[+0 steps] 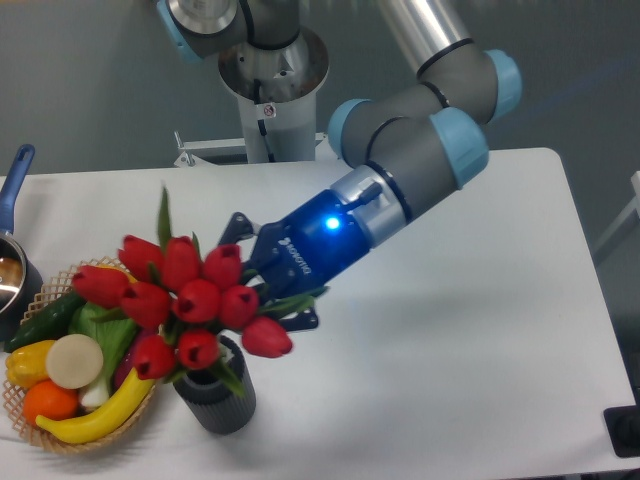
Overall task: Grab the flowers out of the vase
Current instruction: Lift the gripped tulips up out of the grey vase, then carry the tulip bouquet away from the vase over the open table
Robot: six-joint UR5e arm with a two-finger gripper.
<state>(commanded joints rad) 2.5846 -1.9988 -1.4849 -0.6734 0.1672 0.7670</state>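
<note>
The gripper [262, 296] was clamped on the flowers [185, 298], its fingertips buried among leaves, the bunch hanging over the vase [214, 397] and hiding whether the stems had cleared its rim.

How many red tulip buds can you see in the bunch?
10 in the flowers: four along the top, three across the middle, two lower down above the vase, and one sticking out right near the gripper. More may hide behind these.
</note>
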